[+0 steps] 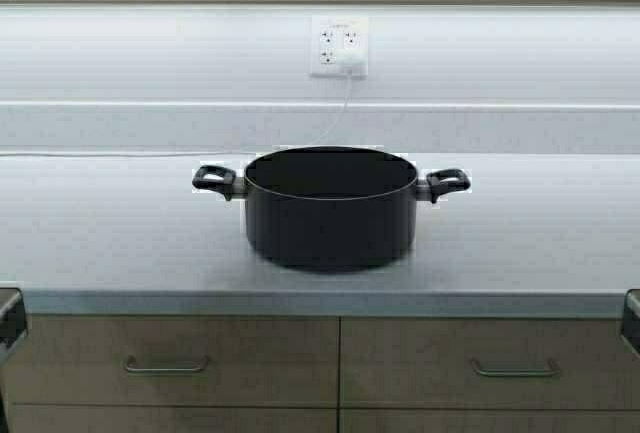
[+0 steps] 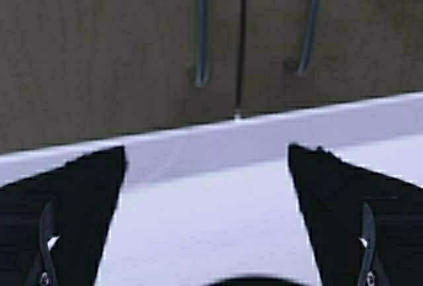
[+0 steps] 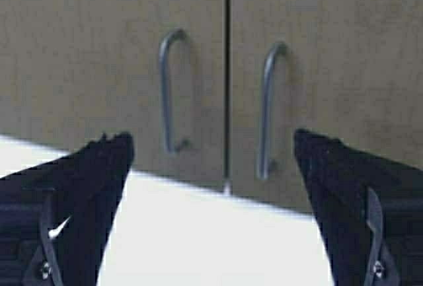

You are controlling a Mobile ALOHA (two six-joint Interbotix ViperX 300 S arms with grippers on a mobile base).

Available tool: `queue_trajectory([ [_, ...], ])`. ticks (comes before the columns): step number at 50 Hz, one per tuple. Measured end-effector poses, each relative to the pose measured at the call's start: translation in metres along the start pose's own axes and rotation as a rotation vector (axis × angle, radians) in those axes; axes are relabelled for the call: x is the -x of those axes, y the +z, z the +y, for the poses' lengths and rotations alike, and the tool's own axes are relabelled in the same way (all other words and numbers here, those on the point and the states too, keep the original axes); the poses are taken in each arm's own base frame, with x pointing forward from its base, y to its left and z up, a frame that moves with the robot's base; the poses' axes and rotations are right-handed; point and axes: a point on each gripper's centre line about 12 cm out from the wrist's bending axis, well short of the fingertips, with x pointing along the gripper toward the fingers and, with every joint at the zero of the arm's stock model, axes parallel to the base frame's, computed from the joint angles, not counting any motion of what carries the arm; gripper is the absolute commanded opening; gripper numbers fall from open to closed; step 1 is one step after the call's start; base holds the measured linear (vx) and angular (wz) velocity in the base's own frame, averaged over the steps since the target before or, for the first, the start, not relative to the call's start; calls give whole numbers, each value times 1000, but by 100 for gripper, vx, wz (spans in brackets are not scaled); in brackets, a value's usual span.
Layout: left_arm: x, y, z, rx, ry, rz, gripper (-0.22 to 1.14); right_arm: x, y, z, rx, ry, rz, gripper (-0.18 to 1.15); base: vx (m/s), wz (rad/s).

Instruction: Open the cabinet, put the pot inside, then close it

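Both grippers spread wide, empty: left gripper (image 2: pixel 206 223), right gripper (image 3: pixel 210 210), facing cabinet (image 3: pixel 99 48). Doors shut, handles untouched. Pot (image 1: pixel 331 208) sits mid-countertop (image 1: pixel 540 238) below. All steps pending: open, load, close.

A: What does the left gripper (image 2: pixel 206 187) look like?

B: It has two black fingers (image 2: pixel 76 200) with pointy tips. Each one has a thin grey strip with a small silver screw near its end.

A: And the right gripper (image 3: pixel 213 174)?

B: The same: black pointy fingers (image 3: pixel 350 193), grey strips, small screws.
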Motion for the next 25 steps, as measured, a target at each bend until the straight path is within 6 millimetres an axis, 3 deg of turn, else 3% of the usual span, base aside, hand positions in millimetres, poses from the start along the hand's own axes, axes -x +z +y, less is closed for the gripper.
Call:
queue_trajectory([
  [7, -30, -7, -21, 32, 56, -42, 101, -26, -6, 4, 32, -69, -24, 102, 0, 0],
  [18, -67, -12, -21, 83, 139, -90, 100, -59, -19, 8, 135, -213, -33, 102, 1, 0],
  [25, -82, -14, -25, 57, 152, -119, 100, -74, -24, 9, 61, -256, -22, 102, 1, 1],
])
